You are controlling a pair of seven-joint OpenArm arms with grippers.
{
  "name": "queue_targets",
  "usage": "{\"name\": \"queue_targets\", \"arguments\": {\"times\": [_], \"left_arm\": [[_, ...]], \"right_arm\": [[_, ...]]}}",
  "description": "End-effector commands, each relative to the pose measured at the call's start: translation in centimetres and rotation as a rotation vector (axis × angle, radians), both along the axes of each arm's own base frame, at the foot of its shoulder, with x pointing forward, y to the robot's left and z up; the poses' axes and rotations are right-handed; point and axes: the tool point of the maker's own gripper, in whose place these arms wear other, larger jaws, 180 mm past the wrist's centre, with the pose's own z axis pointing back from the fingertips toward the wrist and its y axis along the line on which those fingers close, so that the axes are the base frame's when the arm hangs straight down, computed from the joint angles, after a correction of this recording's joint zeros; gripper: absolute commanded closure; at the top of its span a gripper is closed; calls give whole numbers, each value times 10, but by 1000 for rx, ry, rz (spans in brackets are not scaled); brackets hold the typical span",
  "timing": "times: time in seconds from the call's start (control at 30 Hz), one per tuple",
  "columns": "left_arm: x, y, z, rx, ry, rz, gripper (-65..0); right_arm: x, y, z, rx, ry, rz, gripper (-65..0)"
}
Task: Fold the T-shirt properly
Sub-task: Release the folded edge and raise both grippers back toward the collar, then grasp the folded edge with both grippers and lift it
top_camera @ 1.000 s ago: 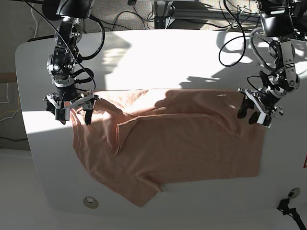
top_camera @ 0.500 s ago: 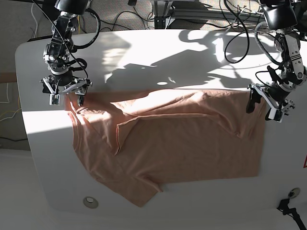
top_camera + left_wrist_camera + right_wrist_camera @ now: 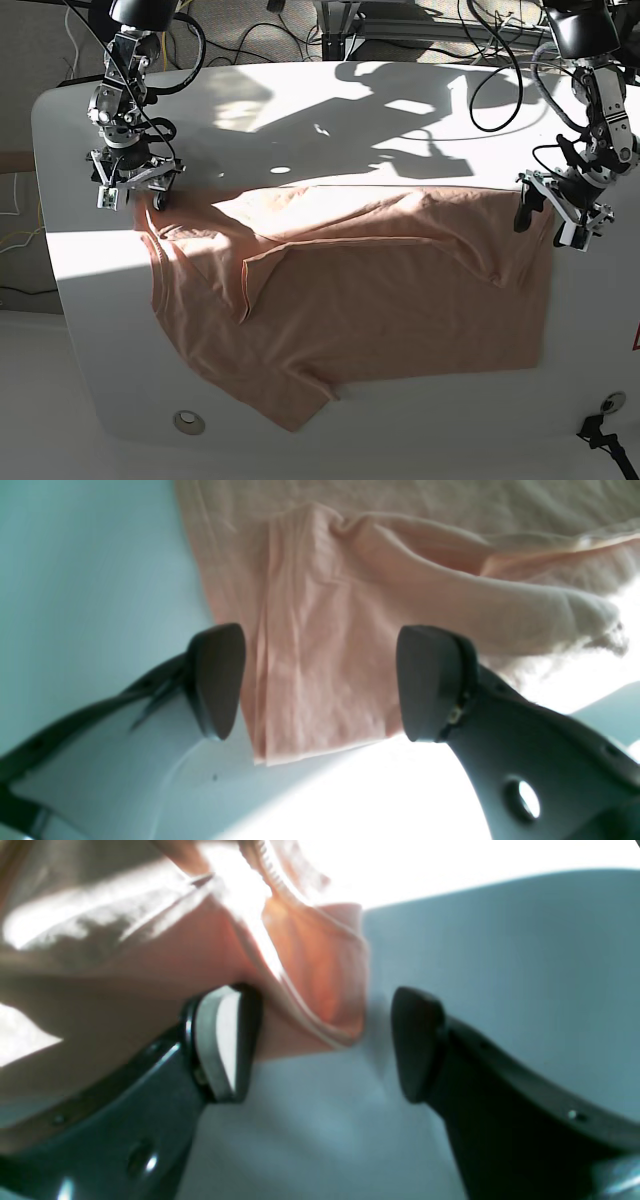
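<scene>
The salmon T-shirt [image 3: 370,300] lies spread and partly folded on the white table [image 3: 330,120], with one sleeve pointing to the front [image 3: 290,400]. No yellow tag shows. My right gripper [image 3: 132,192] is open and hovers at the shirt's far left corner. In the right wrist view, a ribbed hem edge [image 3: 320,990] lies between its spread fingers [image 3: 222,1045], and the gripper [image 3: 320,1045] is empty. My left gripper [image 3: 550,222] is open over the shirt's far right corner. In the left wrist view, that corner [image 3: 310,680] lies folded under the open gripper [image 3: 325,685].
A round metal grommet [image 3: 188,422] sits in the table near the front left edge. Cables and frame parts [image 3: 350,30] crowd the floor behind the table. A black clamp [image 3: 600,435] sits at the front right. Strong sun and arm shadows cross the far half.
My right gripper has moved back and left to the shirt's left corner, staying open. My left gripper has shifted slightly right and back. The shirt's far edge lies as before.
</scene>
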Motion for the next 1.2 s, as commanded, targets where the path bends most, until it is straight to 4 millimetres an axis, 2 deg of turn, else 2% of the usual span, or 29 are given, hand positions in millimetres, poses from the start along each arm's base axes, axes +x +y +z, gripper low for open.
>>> {"name": "queue_targets", "arguments": {"times": [0.0, 0.1, 0.13, 0.27, 0.67, 0.83, 0.87, 0.93, 1.13, 1.17], "left_arm": [[9, 6, 17, 6, -55, 5, -446], [9, 10, 18, 6, -58, 15, -446], [9, 14, 20, 7, -62, 29, -446], [4, 30, 7, -14, -29, 80, -449], [-18, 40, -42, -73, 106, 135, -447], [-26, 29, -65, -94, 173, 114, -445], [-26, 27, -66, -93, 175, 110, -427], [-26, 22, -68, -92, 183, 93, -344], [-26, 19, -69, -90, 187, 86, 0], [-26, 19, -69, -89, 186, 85, 0]], "right_arm": [[5, -2, 6, -8, -14, 7, -269], [4, -1, 6, -7, -11, 8, -31], [4, -1, 5, -6, -11, 8, 0], [4, 9, 3, 14, -9, 34, 0], [3, 12, 2, 18, -7, 50, 0], [3, 12, 2, 18, -7, 50, 0], [3, 12, 2, 18, -9, 51, 0], [3, 12, 2, 18, -9, 51, 0], [4, 12, 4, 16, -13, 52, 0], [4, 12, 5, 15, -14, 52, 0]]}}
